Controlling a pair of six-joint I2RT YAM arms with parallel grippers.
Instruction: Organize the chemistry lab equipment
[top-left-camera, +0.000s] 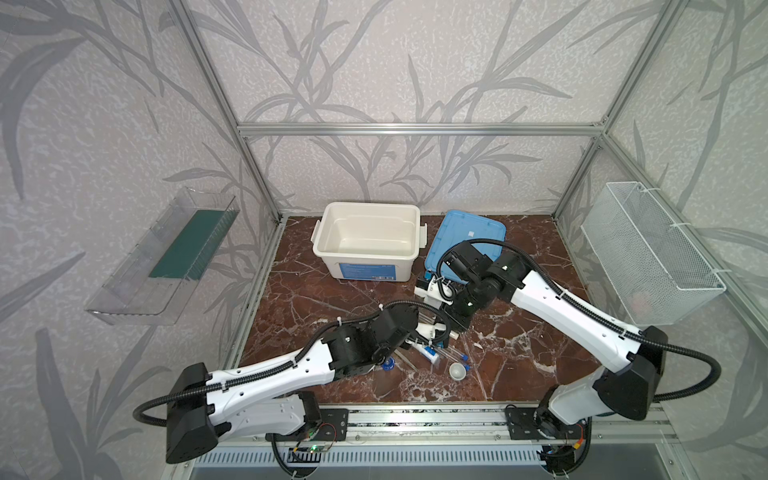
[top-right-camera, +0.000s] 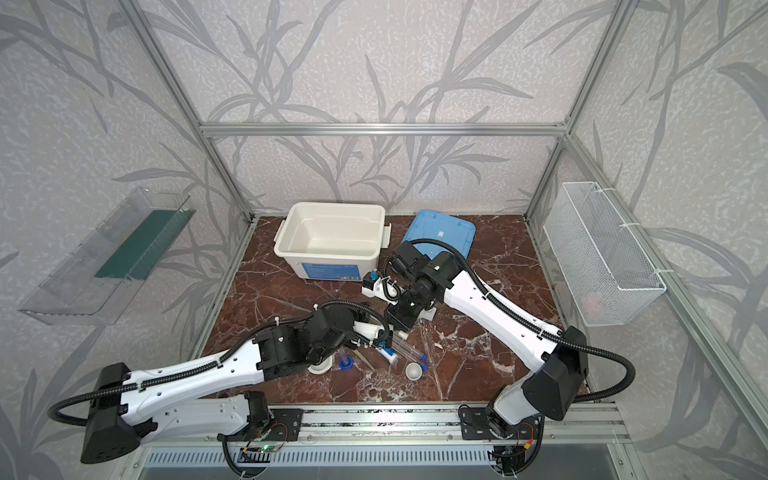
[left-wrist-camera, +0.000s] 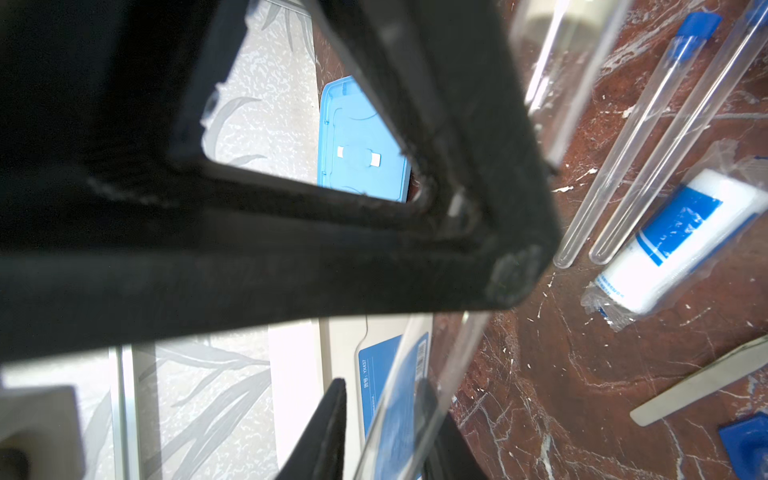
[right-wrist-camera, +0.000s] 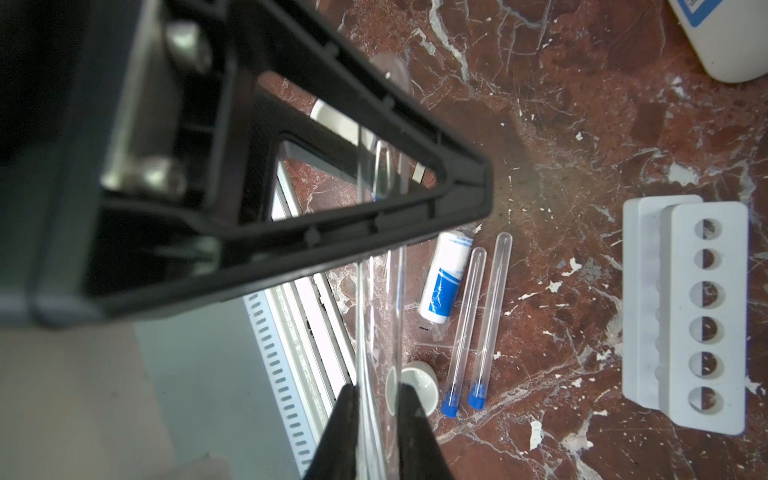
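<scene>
The right gripper (right-wrist-camera: 419, 286) is clamped on a clear tube (right-wrist-camera: 380, 299), holding it off the desk (right-wrist-camera: 582, 124) above the loose items. The left gripper (left-wrist-camera: 449, 332) sits at what seems to be the same tube, its jaws on either side with a gap showing between them; whether they already pinch it I cannot tell. Two grippers on one tube looks like a pass from one to the other, or a steadying hold so the tube can be aimed. The rack (right-wrist-camera: 702, 316) stands near, all six holes empty, and is the likely place for it. Below the grippers lie two blue-capped tubes (right-wrist-camera: 478, 324) side by side, with the bottle (right-wrist-camera: 442, 278) next to them and a small white cup (right-wrist-camera: 419, 386) near their caps. The tweezers (left-wrist-camera: 706, 382) and the blue-based cylinder (top-left-camera: 388, 365) sit closer to the left arm, where a second cup (top-right-camera: 320, 368) shows in a top view. At the back the bin (top-left-camera: 370, 205) stands open with its lid (top-left-camera: 465, 232) off beside it, probably ready for the loose pieces; nothing is in it yet
</scene>
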